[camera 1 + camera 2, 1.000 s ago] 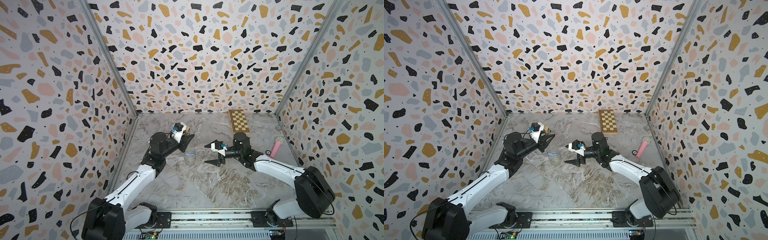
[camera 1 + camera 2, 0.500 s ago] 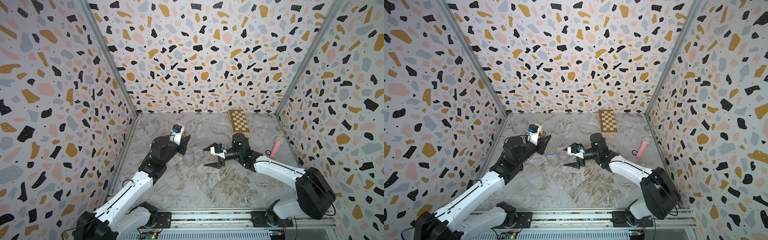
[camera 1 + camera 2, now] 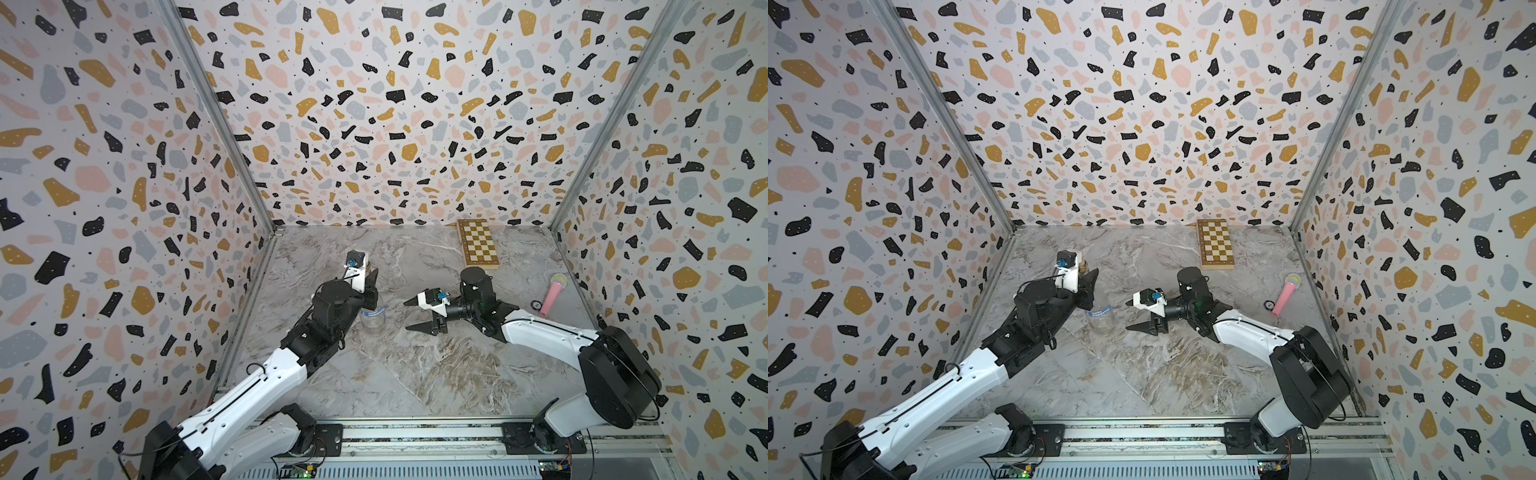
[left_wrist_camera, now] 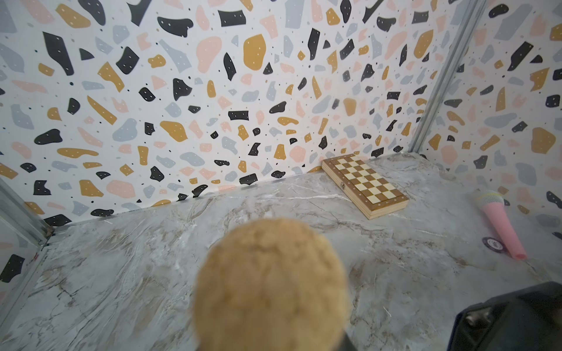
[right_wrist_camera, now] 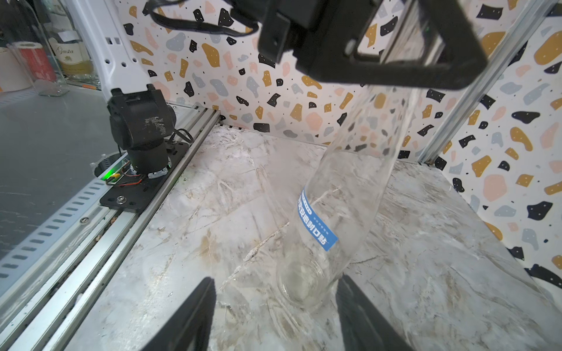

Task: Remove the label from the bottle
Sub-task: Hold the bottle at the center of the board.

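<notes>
The left gripper (image 3: 371, 282) stays clamped on the neck of the bottle (image 5: 349, 188), just under the cork (image 4: 270, 285); the bottle leans, base in the air over the table (image 3: 415, 374), left of its middle; the label (image 5: 317, 221) sits aslant on the glass body, still stuck; the right gripper (image 3: 411, 316) has crept nearer the bottle than a second ago; its jaws are narrower but still apart, the tips just short of the glass; the left arm sits further left than before.
</notes>
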Robot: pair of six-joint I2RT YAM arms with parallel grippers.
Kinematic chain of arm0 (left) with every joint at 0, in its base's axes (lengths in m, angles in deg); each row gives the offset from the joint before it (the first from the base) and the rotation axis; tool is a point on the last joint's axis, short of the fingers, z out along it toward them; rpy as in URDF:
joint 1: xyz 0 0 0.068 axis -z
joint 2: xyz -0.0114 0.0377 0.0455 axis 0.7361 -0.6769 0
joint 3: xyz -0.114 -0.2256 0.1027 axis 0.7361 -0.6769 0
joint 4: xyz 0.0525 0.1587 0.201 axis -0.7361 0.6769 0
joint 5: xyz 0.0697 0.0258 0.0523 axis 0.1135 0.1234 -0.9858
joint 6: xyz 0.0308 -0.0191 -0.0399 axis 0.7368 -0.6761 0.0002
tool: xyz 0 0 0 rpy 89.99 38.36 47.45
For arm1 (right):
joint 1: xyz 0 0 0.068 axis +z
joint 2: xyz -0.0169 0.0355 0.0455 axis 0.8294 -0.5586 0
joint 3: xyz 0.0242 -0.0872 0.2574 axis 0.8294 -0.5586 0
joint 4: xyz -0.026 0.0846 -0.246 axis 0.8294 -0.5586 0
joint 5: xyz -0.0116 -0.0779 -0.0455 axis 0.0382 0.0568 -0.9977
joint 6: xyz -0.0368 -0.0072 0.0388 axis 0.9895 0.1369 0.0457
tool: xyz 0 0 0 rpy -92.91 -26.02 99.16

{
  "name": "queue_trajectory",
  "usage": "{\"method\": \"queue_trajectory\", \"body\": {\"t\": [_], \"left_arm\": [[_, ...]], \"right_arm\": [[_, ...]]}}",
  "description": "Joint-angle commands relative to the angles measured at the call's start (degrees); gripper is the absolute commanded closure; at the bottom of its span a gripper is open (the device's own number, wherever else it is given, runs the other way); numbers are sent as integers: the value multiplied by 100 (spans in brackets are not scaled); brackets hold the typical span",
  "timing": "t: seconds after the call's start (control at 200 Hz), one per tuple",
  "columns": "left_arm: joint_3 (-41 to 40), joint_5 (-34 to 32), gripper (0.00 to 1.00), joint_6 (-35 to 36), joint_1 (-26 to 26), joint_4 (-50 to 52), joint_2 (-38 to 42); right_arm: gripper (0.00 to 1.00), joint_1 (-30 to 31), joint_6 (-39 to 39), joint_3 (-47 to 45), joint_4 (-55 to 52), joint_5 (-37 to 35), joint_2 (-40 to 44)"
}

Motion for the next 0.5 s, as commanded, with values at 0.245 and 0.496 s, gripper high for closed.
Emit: {"method": "queue_trajectory", "body": {"t": [0.245, 0.496], "left_arm": [[-144, -558, 100, -258, 91, -1809, -272], [-200, -510, 100, -197, 86, -1844, -418]], "right_arm": [[36, -287, -1012, -166, 1462, -28, -426], [40, -281, -1434, -37, 1809, -62, -839]]}}
